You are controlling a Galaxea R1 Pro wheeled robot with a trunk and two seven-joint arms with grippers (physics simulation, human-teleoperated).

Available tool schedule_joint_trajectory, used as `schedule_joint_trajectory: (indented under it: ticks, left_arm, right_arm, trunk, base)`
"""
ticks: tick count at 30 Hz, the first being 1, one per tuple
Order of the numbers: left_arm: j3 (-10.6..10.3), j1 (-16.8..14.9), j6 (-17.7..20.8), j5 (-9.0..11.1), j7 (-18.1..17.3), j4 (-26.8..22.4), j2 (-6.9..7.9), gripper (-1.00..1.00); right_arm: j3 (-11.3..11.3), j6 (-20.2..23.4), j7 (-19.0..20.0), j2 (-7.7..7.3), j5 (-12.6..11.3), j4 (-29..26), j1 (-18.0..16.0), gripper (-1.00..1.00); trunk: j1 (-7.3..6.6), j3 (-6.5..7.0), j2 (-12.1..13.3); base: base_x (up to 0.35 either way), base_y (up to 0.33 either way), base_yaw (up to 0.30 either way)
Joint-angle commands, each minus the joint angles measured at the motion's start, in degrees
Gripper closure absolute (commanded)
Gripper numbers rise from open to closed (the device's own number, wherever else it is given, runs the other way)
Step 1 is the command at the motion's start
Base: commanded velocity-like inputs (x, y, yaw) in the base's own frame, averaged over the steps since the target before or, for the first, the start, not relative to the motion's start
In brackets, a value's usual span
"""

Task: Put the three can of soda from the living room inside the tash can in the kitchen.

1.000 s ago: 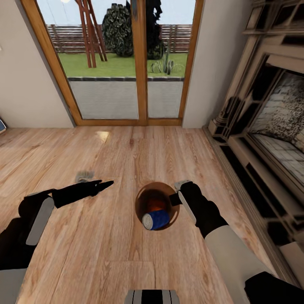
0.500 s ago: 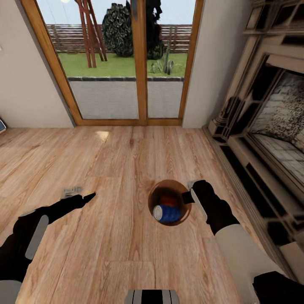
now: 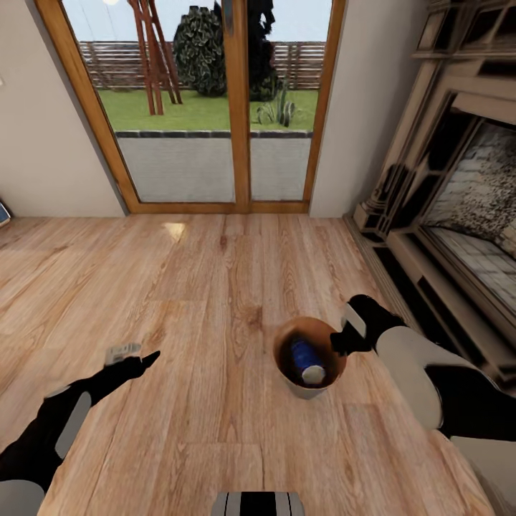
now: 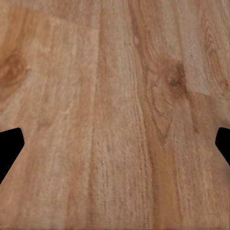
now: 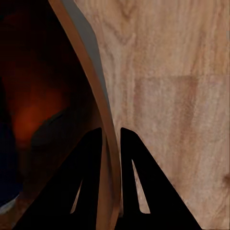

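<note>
The trash can [image 3: 309, 360] was held at its rim by the right gripper [image 3: 340, 342], above the wood plank floor [image 3: 215, 287] of the living room, near the fireplace [image 3: 459, 215] side. In the right wrist view, the fingers [image 5: 91, 158] were clamped on the brown rim [image 5: 98, 96], one inside the brown wall and one outside. A dark blue soda can [image 3: 307, 360] was seen lying tilted inside the bin; an orange glow inside may have been a second can, which could not be told for certain. The left gripper [image 3: 136, 356] hung over bare floor, its fingertips [image 4: 9, 143] spread well apart and holding nothing. The wood-framed glass doors [image 3: 215, 107] stood beyond.
</note>
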Motion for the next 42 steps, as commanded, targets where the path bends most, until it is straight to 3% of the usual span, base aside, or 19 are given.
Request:
schedule_joint_trajectory:
  ticks: [1, 11, 27, 34, 37, 42]
  left_arm:
    - [0.0, 0.0, -0.6, 0.0, 0.0, 0.6, -0.01, -1.00]
    - [0.0, 0.0, -2.3, -0.1, 0.0, 1.8, -0.02, -1.00]
    - [0.0, 0.0, -4.7, -0.1, 0.0, 5.0, -0.04, -1.00]
    - [0.0, 0.0, -4.8, 0.0, 0.1, 6.3, -0.10, -1.00]
    - [0.0, 0.0, -4.8, 0.0, 0.8, 7.0, -0.10, -1.00]
    - [-0.1, 0.0, -4.9, 0.0, 3.4, 7.6, -0.11, -1.00]
  right_arm:
    - [-0.4, 0.0, 0.2, -0.04, -0.7, 1.6, -0.9, 1.00]
    - [-1.1, 0.0, 0.2, -0.38, -0.7, 4.6, -2.8, 1.00]
    - [-1.2, 0.0, 0.2, -0.53, -0.6, 5.4, -3.0, 1.00]
    - [-1.0, 0.0, 0.2, -1.47, -0.6, 5.4, -2.8, 1.00]
    - [-1.0, 0.0, 0.2, -1.66, -0.6, 5.4, -2.7, 1.00]
    - [-1.0, 0.0, 0.2, -2.31, -0.6, 5.4, -2.6, 1.00]
  trunk:
    - [0.00, 0.00, 0.0]
    - [0.00, 0.00, 0.0]
    - [0.00, 0.00, 0.0]
    - [0.00, 0.00, 0.0]
    - [0.00, 0.00, 0.0]
    - [0.12, -1.10, -0.1]
  base:
    - [0.000, 0.000, 0.000]
    - [0.000, 0.000, 0.000]
    - [0.000, 0.000, 0.000]
    - [0.000, 0.000, 0.000]
    - [0.000, 0.000, 0.000]
    - [0.000, 0.000, 0.000]
